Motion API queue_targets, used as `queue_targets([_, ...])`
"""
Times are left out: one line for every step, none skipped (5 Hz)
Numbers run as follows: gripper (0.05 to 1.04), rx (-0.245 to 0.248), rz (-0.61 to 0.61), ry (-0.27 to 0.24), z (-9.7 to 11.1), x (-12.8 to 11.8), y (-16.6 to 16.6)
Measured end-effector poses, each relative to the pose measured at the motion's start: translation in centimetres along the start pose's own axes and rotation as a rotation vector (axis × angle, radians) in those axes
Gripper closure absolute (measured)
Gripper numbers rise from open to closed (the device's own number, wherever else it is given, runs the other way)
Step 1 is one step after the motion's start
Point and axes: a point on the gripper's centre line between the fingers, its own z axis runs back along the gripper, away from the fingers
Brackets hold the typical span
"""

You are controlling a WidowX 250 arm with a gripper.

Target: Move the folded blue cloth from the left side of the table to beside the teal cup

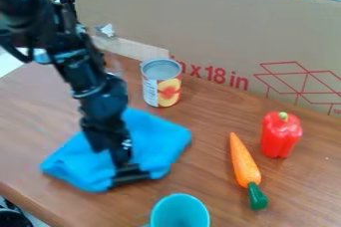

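- Touching the cloth point(160, 139): gripper point(129, 174); cannot tell how its jaws stand
- Near the tabletop's point(206, 166) back edge: can point(161, 83)
- Right of cloth: carrot point(244, 164), pepper point(279, 136), cup point(178, 213)

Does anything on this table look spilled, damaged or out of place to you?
Nothing stands out. The can and cup stand upright, the red pepper and carrot look whole, and no spill shows on the table. The blue cloth under the gripper is merely a little rumpled.

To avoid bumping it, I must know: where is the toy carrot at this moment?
In the camera view, the carrot lies on the right side of the table, just left of the red pepper and right of the blue cloth.
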Motion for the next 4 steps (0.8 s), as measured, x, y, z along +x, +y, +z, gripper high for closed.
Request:
queue_targets([0.083, -0.039, 0.076, 0.0, -0.4, 0.3, -1.4])
queue_targets([0.084, -0.078, 0.115, 0.063, -0.5, -0.9, -3.7])
queue_targets([0.084, -0.041, 0.166, 0.119, 0.3, -1.9, -3.5])
queue_targets([0.084, -0.007, 0.173, 0.124, 1.9, -2.4, -3.2])
